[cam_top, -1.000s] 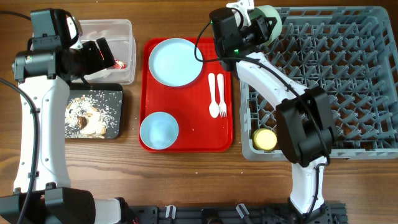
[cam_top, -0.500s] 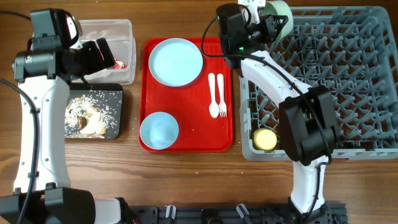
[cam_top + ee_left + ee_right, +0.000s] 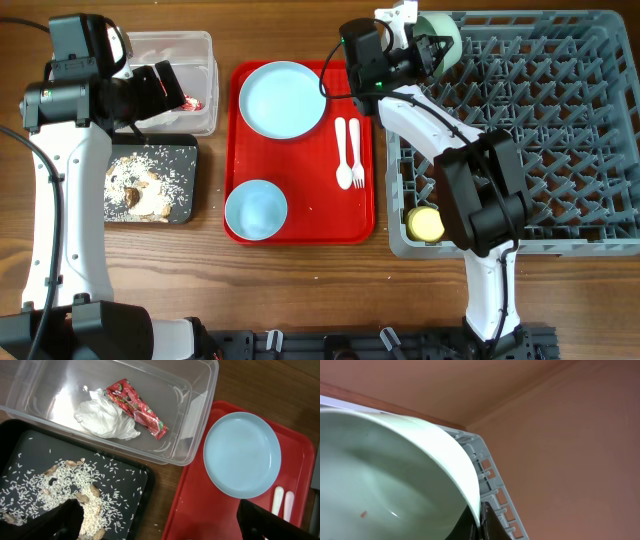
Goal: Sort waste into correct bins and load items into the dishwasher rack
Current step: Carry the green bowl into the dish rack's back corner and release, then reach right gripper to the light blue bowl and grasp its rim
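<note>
Bowl (image 3: 443,25) of pale green gripped by right end effector (image 3: 428,42), tilted above far left corner of dishwasher rack (image 3: 560,130), left end effector (image 3: 160,517) open above clear tub (image 3: 197,395), red wrapper (image 3: 137,407) and napkin (image 3: 105,420) inside.

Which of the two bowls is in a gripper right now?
The pale green bowl, held by the right gripper at the rack; the light blue bowl sits free on the red tray.
</note>
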